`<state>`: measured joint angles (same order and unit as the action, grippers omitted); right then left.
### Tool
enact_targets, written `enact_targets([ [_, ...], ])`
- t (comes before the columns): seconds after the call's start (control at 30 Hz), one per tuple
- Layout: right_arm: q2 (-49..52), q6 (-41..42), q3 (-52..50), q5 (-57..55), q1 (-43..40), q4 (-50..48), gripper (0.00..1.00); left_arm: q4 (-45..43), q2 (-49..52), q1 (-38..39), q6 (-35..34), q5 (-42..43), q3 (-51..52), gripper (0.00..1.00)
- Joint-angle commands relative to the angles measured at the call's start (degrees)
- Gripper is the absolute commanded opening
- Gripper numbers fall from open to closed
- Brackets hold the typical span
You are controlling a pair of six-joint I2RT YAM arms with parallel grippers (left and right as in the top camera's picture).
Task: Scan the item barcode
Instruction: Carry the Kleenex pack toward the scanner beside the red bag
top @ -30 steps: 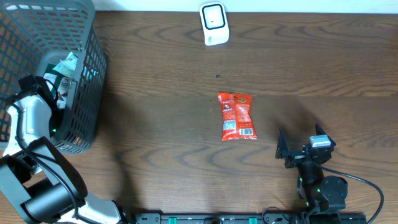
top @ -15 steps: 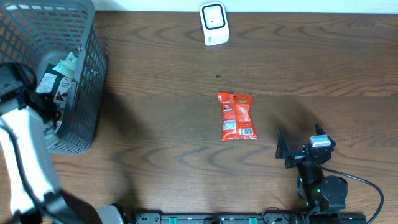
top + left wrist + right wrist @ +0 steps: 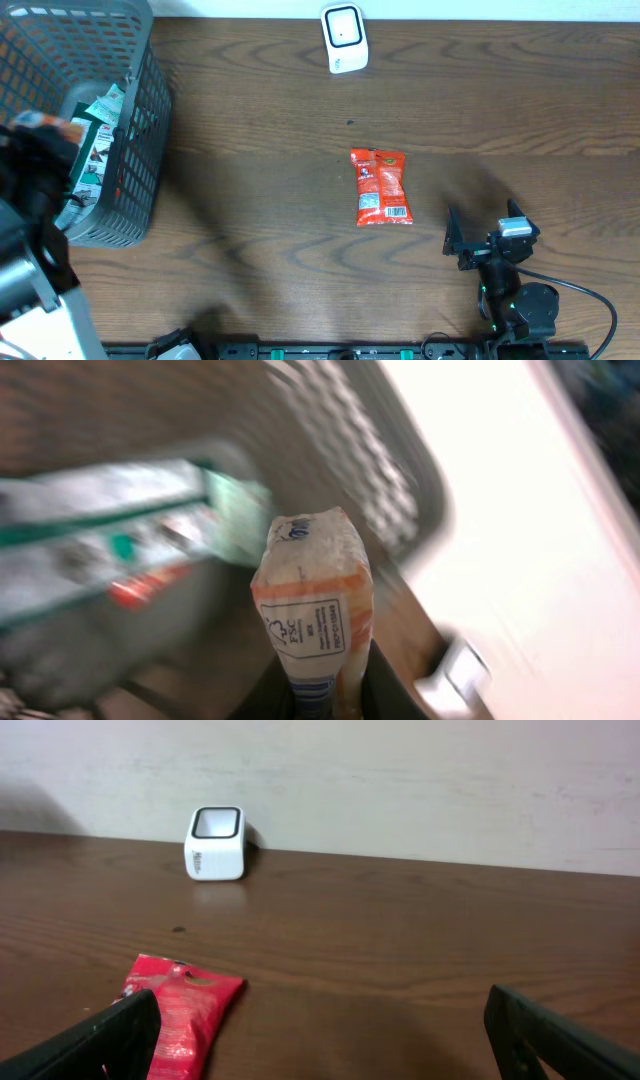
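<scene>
My left claw [image 3: 328, 695] pinches an orange-and-white packet [image 3: 312, 605] by one end, held over the grey basket [image 3: 140, 110] at the left of the counter [image 3: 250, 200]. A white printed panel faces the wrist camera. As I judge it, I must carry the packet across to the white scanner [image 3: 344, 38] and square its barcode to the window without slackening the grip. My right claw [image 3: 482, 232] stands wide, empty.

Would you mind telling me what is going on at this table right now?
The left tool is shut on an orange-and-white packet over the grey basket at the left end of the table. The right tool sits open and empty near a red snack packet lying mid-table. The white scanner stands at the far edge.
</scene>
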<state>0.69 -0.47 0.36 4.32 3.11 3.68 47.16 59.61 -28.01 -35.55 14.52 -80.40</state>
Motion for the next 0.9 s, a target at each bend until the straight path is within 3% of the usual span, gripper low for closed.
enact_targets([
  [0.0,-0.31,-0.26,-0.07,0.26,-0.61,0.20,0.99,3.17,-1.44,6.71,2.60,10.27,-0.94,0.07],
  [0.2,-0.31,-0.26,-0.07,0.26,-0.61,0.22,0.99,10.71,0.90,20.04,4.07,8.24,0.48,0.08],
  [0.47,-0.31,-0.26,-0.07,0.26,-0.61,0.20,0.99,11.02,10.71,39.26,3.98,-1.27,3.72,0.07],
  [0.63,-0.31,-0.26,-0.07,0.26,-0.61,0.20,0.99,5.90,23.23,51.17,3.80,-2.64,3.72,0.08],
  [0.87,-0.31,-0.26,-0.07,0.26,-0.61,0.22,0.99,-1.97,38.16,59.91,3.82,-6.27,3.72,0.08],
])
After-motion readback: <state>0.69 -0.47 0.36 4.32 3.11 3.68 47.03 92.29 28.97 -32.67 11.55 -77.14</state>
